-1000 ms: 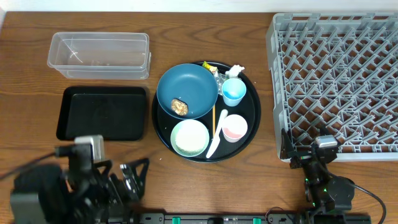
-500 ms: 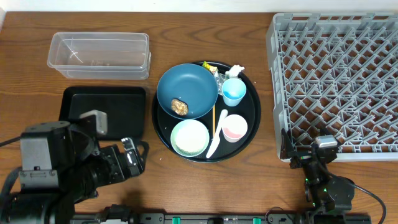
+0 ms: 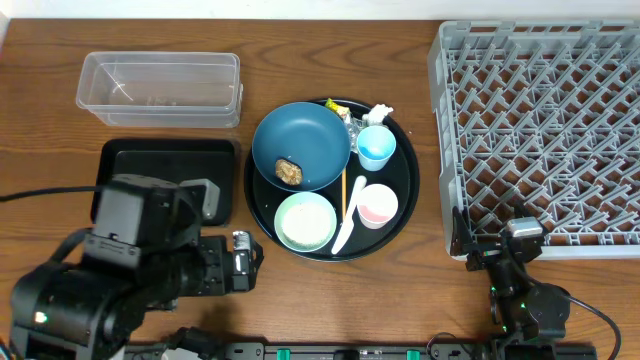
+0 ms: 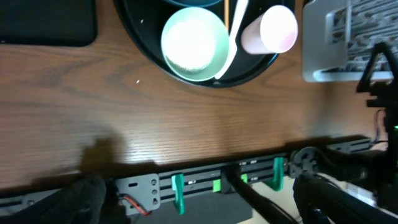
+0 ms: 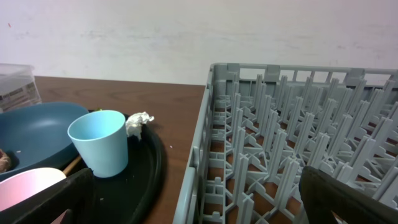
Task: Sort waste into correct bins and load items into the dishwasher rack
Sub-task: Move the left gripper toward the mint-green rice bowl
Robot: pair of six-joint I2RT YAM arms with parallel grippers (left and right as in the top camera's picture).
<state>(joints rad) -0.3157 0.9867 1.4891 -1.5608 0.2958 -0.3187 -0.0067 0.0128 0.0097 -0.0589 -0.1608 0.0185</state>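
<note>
A round black tray carries a dark blue bowl holding a brown food lump, a mint bowl, a light blue cup, a pink cup and a white spoon. White tissue, a yellow wrapper and foil lie at the tray's back rim. The clear tub and the black rectangular tray are on the left, the grey rack on the right. My left gripper is open and empty, front-left of the mint bowl. My right gripper is open and empty at the rack's front-left corner.
A wooden chopstick lies beside the spoon. My left arm covers the front part of the black rectangular tray. The table's front edge with a black rail and green clamps is right under the left gripper. The right arm sits low at the front edge.
My left arm has swung right from the front-left corner, over the black rectangular tray, toward the round tray. The right arm has not moved.
</note>
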